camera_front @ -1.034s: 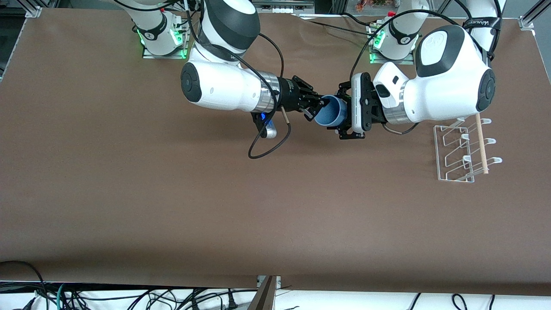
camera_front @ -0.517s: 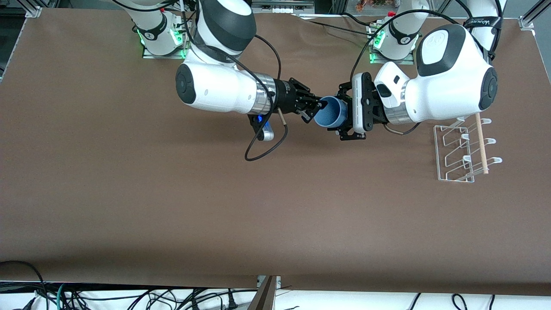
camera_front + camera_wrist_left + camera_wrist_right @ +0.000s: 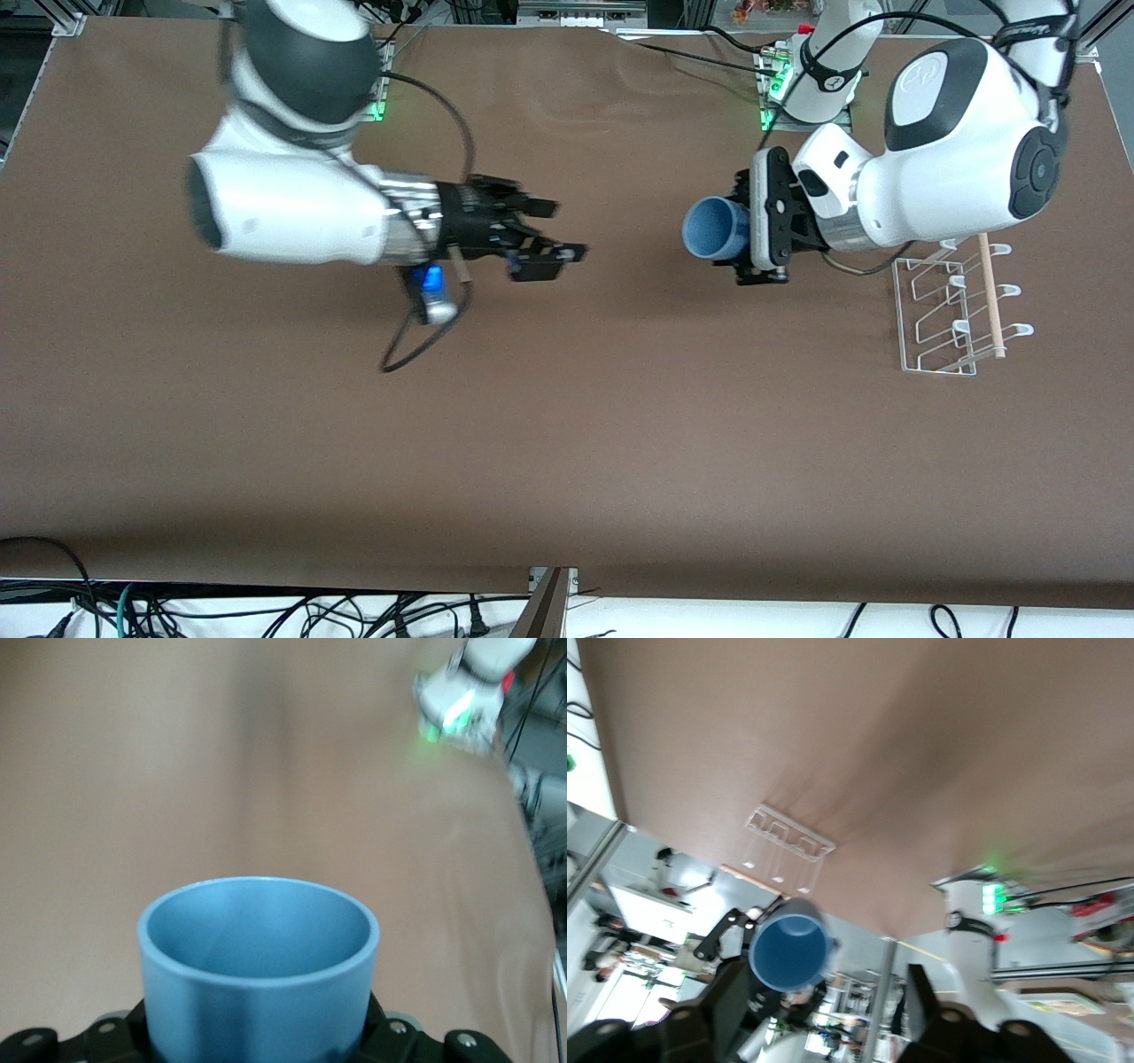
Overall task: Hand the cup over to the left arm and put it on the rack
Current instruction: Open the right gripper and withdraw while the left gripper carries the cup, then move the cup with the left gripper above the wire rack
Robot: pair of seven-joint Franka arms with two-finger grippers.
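My left gripper (image 3: 742, 239) clamps the small light-blue handleless plastic cup (image 3: 714, 228) on its side, mouth toward nine o'clock. My right gripper (image 3: 554, 241) hangs with fingers spread, holding nothing.

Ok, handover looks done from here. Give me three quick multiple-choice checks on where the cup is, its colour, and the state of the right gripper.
1. Where is the cup?
A. on the rack
B. in the left gripper
C. on the table

2. What colour is it?
A. light blue
B. red
C. white

3. What state is the right gripper in?
A. shut on the cup
B. open, holding nothing
C. shut on the rack

Answers:
1 B: the left gripper clamps the cup's base in the air, short of the rack.
2 A: the left wrist view shows a light-blue tumbler.
3 B: the right gripper hangs over bare table with its fingers spread, apart from the cup.
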